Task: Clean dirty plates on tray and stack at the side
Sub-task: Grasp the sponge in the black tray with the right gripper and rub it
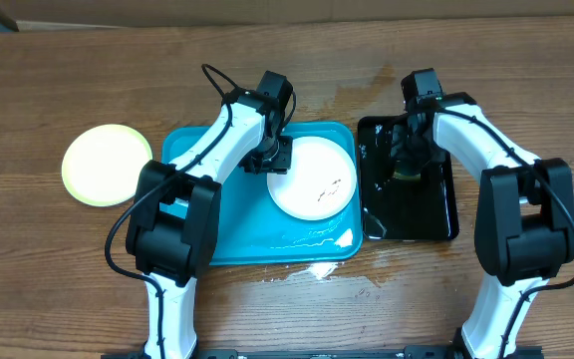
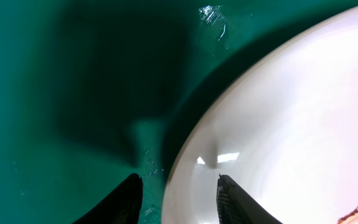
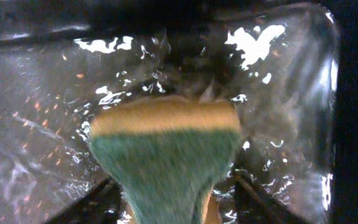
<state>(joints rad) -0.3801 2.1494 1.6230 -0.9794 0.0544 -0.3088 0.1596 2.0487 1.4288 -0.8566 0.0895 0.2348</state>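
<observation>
The wooden table [image 1: 28,90] was wet in patches around a turquoise tray [image 1: 229,244], and the dirty white plate [image 1: 312,179] lay flat on that tray. The left gripper [image 2: 179,186] stood low at the plate's edge, its jaws apart and holding nothing. One finger [image 2: 124,200] was outside the rim over the wet tray floor and the other was inside over the plate, so the rim ran between them. We judged the plate stiff, light and slick with water, likely to slip from a loose pinch. The rim between the jaws seemed the place to take hold, and firmly. Dark smears [image 1: 329,187] lay toward the side of the plate away from those jaws. The right gripper [image 3: 176,202] was open around a green and yellow sponge [image 3: 166,143], soft and probably soaked, over the black tray [image 1: 436,214]. A yellow-green plate [image 1: 106,165] sat on the table, well apart from the left jaws.
</observation>
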